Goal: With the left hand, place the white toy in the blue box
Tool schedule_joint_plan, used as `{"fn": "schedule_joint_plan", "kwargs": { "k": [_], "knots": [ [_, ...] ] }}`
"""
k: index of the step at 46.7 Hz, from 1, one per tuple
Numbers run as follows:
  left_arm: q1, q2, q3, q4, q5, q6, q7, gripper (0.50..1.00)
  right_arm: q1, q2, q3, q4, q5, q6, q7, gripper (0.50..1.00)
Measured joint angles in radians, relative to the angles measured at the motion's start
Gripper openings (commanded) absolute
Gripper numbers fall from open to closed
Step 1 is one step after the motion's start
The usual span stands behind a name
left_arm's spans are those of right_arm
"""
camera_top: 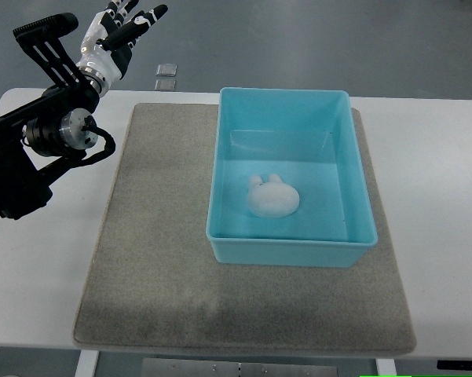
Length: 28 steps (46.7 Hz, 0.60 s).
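Grey floor shows beyond the far edge of a white counter [444, 204], which carries a grey felt mat [157, 259] and, on that mat, a blue box [294, 102].

Taking the box as the landmark, the left hand [118, 35] is up and well away to its far left, past the counter's far edge and over the floor. Its fingers [145, 17] are spread and loosely extended, and nothing is in them. That open, raised pose, clear of the box, reads to me as a hand with no load and no contact with anything on the counter. Behind it, the black arm [39, 145] slants down to the picture's left edge, left of the mat. The right arm is not in view.

Inside the box lies the white toy [272, 198], a small rounded figure with two short ears. It rests on the box floor, nearer the front wall and a little left of centre, touching no wall as far as I can tell. Nothing else is in the box.

Since the toy sits fully within the walls and the hand is empty, I judge the placement to be done.

Two small grey squares [166, 75] lie on the floor just beyond the counter, left of the box's far left corner; what they are I cannot tell.
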Motion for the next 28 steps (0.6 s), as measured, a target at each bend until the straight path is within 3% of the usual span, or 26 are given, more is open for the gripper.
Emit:
{"fn": "schedule_joint_plan", "kwargs": {
  "k": [3, 8, 12, 17, 28],
  "knots": [
    [0.000, 0.001, -0.004, 0.030, -0.045, -0.067, 0.030, 0.996, 0.000, 0.000, 0.000, 0.000, 0.000, 0.000, 0.000, 0.936],
    [0.005, 0.003, -0.022, 0.104, -0.114, -0.242, 0.035, 0.999, 0.000, 0.000, 0.000, 0.000, 0.000, 0.000, 0.000, 0.936],
    [0.008, 0.001, -0.024, 0.182, -0.134, -0.320, 0.034, 0.999, 0.000, 0.000, 0.000, 0.000, 0.000, 0.000, 0.000, 0.936],
    [0.009, -0.001, -0.026, 0.253, -0.136, -0.360, 0.030, 0.999, 0.000, 0.000, 0.000, 0.000, 0.000, 0.000, 0.000, 0.936],
    [0.015, -0.002, -0.013, 0.271, -0.125, -0.395, 0.009, 0.996, 0.000, 0.000, 0.000, 0.000, 0.000, 0.000, 0.000, 0.936]
  ]
}}
